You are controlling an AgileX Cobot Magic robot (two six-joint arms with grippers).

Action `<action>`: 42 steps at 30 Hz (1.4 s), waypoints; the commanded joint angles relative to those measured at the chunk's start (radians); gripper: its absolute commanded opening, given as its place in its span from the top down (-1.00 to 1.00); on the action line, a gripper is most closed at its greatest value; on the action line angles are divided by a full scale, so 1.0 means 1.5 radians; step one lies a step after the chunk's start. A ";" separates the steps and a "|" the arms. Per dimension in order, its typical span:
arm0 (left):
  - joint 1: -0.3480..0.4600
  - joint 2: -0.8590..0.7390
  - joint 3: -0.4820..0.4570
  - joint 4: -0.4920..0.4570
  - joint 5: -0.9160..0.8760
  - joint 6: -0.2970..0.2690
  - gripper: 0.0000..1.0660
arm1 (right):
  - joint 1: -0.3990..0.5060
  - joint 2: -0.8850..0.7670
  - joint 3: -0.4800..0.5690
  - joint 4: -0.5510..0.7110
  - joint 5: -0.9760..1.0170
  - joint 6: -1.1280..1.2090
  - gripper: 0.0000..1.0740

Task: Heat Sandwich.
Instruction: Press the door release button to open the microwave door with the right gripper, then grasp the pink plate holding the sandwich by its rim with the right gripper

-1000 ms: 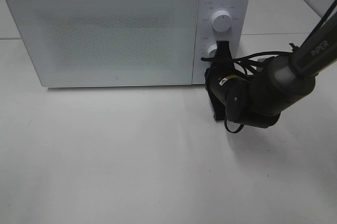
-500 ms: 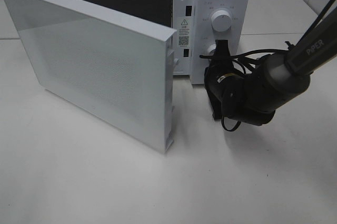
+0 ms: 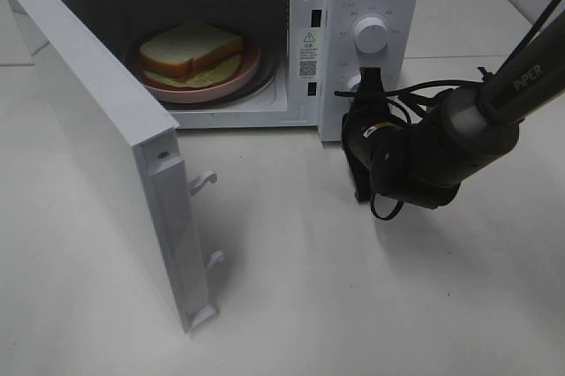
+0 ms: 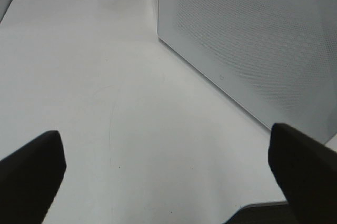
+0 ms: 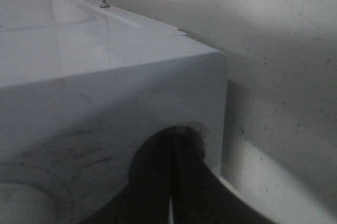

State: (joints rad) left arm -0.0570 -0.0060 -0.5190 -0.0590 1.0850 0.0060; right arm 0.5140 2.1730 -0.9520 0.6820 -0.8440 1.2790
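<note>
The sandwich point(image 3: 192, 49) is found at nine o'clock from the clenched right gripper point(image 3: 369, 78); the left gripper point(image 4: 168, 182) is spread, empty.

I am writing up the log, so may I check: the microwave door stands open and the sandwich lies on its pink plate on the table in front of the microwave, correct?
Not quite. The sandwich on its pink plate is inside the microwave, not on the table in front of it. The door does stand open. The exterior high view shows this.
</note>
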 commanded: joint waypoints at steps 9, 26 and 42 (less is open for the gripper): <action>0.001 -0.010 0.002 -0.001 -0.007 -0.004 -0.83 | -0.005 -0.039 -0.027 -0.053 -0.071 -0.003 1.00; 0.001 -0.010 0.002 -0.001 -0.007 -0.004 -0.83 | 0.018 -0.077 0.045 -0.048 -0.010 -0.003 1.00; 0.001 -0.010 0.002 -0.001 -0.007 -0.004 -0.83 | 0.018 -0.185 0.179 -0.100 0.037 -0.023 0.98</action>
State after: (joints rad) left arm -0.0570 -0.0060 -0.5190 -0.0590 1.0850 0.0060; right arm 0.5400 1.9260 -0.7010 0.5550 -0.8090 1.2710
